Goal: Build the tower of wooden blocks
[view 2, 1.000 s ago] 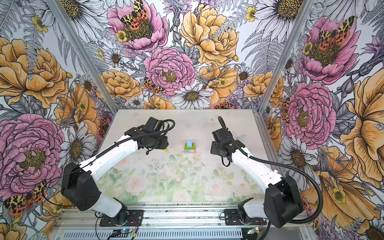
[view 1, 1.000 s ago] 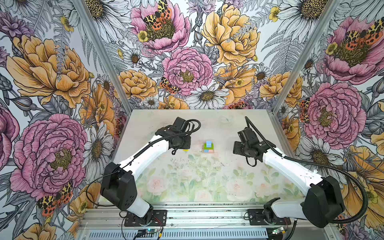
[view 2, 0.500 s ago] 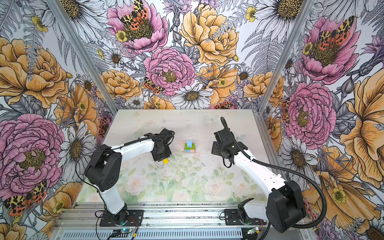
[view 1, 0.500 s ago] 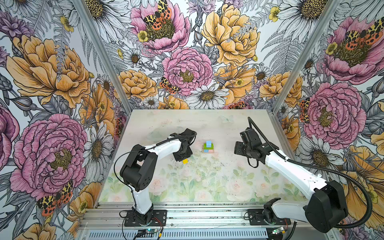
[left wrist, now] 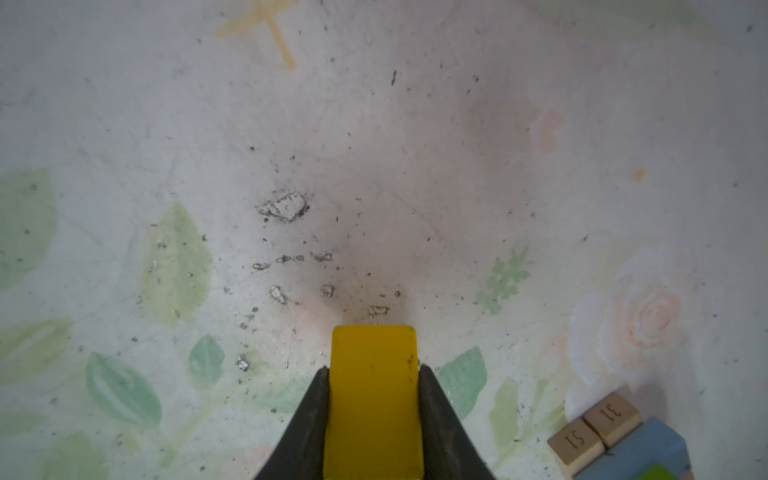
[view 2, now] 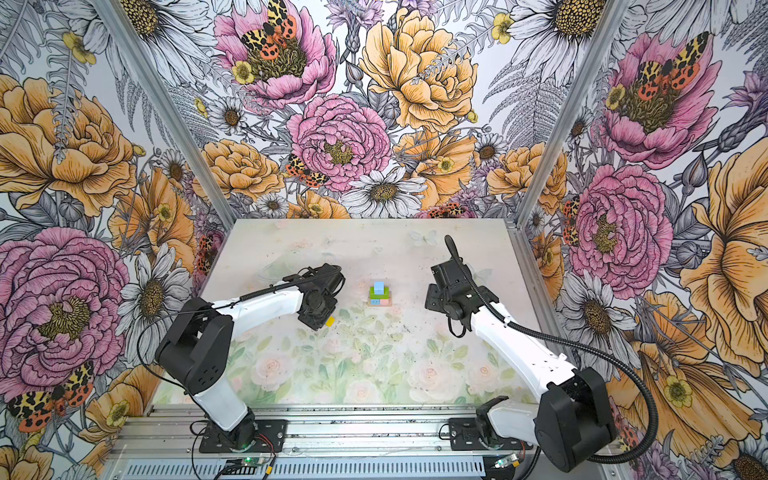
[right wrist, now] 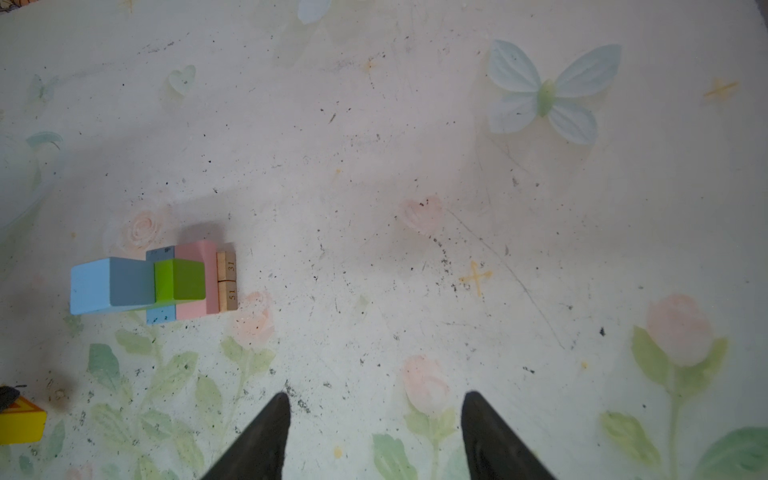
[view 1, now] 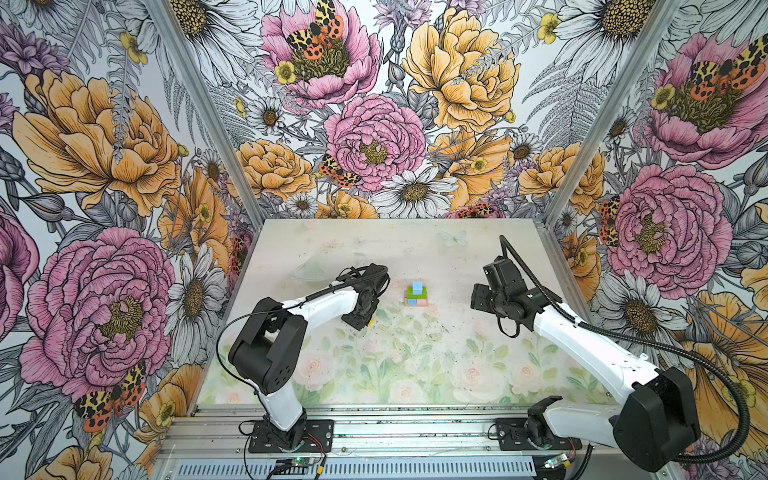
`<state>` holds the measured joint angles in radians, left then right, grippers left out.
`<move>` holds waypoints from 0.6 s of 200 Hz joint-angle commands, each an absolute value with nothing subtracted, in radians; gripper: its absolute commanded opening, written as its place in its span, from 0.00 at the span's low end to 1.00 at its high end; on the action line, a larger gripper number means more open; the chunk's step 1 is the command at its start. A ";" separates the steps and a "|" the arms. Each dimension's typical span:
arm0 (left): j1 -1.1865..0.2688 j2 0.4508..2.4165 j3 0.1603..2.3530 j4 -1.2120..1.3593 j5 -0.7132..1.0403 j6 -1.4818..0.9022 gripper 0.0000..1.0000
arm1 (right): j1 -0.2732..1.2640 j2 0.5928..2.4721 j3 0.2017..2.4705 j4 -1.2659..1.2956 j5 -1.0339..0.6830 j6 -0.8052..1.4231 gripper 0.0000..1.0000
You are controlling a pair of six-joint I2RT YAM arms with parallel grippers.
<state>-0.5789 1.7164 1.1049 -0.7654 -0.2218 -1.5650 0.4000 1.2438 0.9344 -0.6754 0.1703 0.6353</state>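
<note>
**Roof piece in the left hand, tower waiting for its cap**

Our left hand was clamped on the yellow roof-shaped piece, with one finger flat against each long side. We could not tell whether the piece hung clear of the worktop or rested on it. Our right hand had its jaws apart with nothing between them, over bare worktop on the opposite side of the tower from the left hand.

The tower stood between the two hands, near the left one but not touching it. In the right wrist view we read it from the bottom up. Two tan planks lay side by side, with a light blue brick and a pink brick on them. A green brick lay across those, and a light blue cube sat on top. The layers looked squarely set.

We judged that six of the seven blocks were placed, and that the step in hand was bringing over the last one. The next move called for raising the yellow piece above the cube and centring it there, flat face down. It then had to be lowered gently and released without dragging. The cube's top offered little room, so we thought a sideways nudge could shift the upper blocks.
</note>
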 commanded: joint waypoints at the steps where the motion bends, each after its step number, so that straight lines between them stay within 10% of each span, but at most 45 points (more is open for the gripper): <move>1: -0.584 1.700 1.101 -0.756 -0.252 -1.712 0.04 | 0.390 1.213 0.925 -0.664 0.171 0.642 0.67; 120: -0.584 1.752 1.134 -0.756 -0.172 -1.702 0.63 | 0.378 1.214 0.921 -0.664 0.161 0.644 0.67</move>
<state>-0.5789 1.7767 1.1202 -0.7582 -0.1822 -1.7107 0.3847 1.2377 0.9234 -0.6754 0.1631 0.6376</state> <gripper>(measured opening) 0.616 0.674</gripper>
